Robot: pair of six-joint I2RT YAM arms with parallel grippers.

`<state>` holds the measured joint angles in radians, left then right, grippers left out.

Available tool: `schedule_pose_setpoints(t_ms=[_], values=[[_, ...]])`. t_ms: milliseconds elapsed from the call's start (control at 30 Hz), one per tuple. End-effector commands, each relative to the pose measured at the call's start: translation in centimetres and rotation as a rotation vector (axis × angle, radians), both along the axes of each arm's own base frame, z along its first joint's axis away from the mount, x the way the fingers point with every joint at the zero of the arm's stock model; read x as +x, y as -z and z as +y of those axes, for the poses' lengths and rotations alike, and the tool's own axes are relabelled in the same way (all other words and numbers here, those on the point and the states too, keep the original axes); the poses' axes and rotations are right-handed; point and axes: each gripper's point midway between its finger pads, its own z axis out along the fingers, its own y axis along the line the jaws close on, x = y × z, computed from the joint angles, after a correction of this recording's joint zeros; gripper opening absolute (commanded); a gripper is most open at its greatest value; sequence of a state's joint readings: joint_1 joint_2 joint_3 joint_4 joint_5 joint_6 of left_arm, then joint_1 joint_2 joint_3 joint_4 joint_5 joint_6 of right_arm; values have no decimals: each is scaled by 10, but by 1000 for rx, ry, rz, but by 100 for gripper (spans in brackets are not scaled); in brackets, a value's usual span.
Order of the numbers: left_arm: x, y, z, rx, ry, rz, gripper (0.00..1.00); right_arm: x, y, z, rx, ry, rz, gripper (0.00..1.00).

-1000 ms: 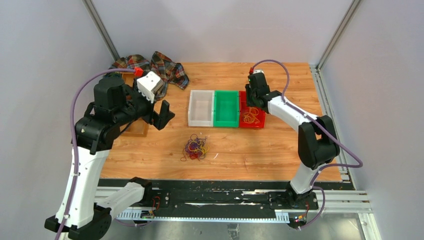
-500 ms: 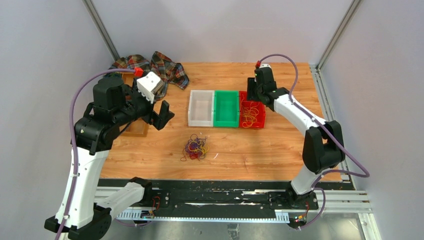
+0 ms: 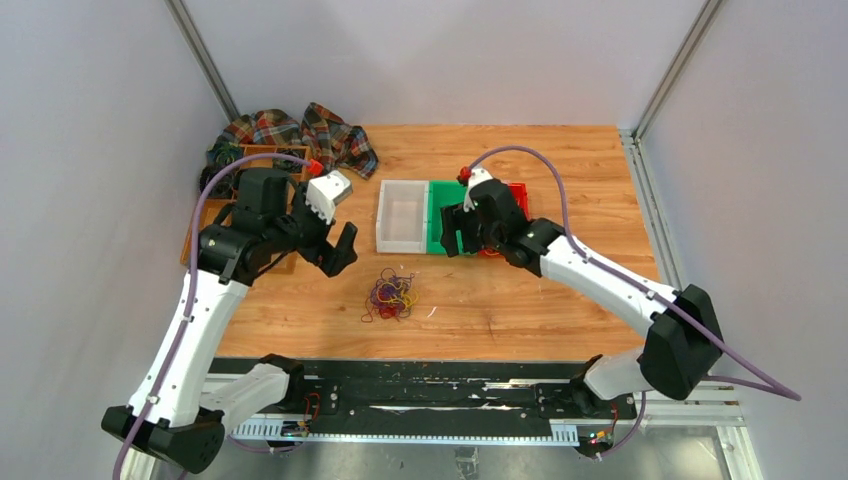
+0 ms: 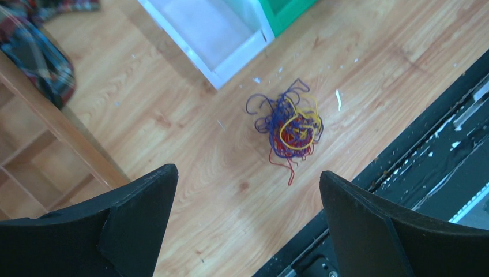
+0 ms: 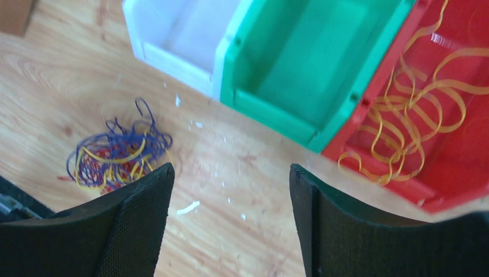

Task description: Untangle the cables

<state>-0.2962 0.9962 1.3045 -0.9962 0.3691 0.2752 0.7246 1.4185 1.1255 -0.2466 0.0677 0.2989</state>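
Observation:
The cables [image 3: 392, 297] lie as one small tangle of thin blue, red and yellow strands on the wooden table, in front of the bins. My left gripper [image 3: 340, 247] hovers to the left of the tangle, open and empty. In the left wrist view the tangle [image 4: 291, 124] lies ahead of the gripper [image 4: 248, 173], beyond its fingertips. My right gripper [image 3: 455, 235] hangs open and empty over the front of the green bin [image 3: 452, 205]. In the right wrist view the tangle [image 5: 115, 158] sits to the left of the open gripper [image 5: 230, 170]. Loose yellow strands [image 5: 415, 127] lie in the red bin [image 5: 461, 173].
A white bin [image 3: 402, 215], the green bin and the red bin [image 3: 517, 190] stand in a row at mid-table. A plaid cloth [image 3: 300, 132] lies at the back left, beside a wooden box [image 4: 34, 150]. A black rail [image 3: 420, 390] runs along the near edge.
My right arm swung from over the red bin leftward and nearer, to the green bin's front, its jaws opening. My left arm came down.

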Motion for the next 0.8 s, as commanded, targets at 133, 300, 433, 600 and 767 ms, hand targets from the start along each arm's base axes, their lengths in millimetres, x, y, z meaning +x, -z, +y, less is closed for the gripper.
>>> schedule_pose_setpoints(t_ms=[133,300,433,600,767], values=[[14,16,14,82,-43,-53,98,-49,9,-30,37,11,90,82],[15,23,24,119,-92,-52,98,-50,9,-43,-24,47,106,84],[15,23,32,145,-121,-69,98,-38,8,-49,-47,105,69,85],[11,20,33,145,-108,-91,98,-31,7,-39,10,138,82,85],[6,19,28,139,-55,-98,98,-28,-2,-32,13,130,82,84]])
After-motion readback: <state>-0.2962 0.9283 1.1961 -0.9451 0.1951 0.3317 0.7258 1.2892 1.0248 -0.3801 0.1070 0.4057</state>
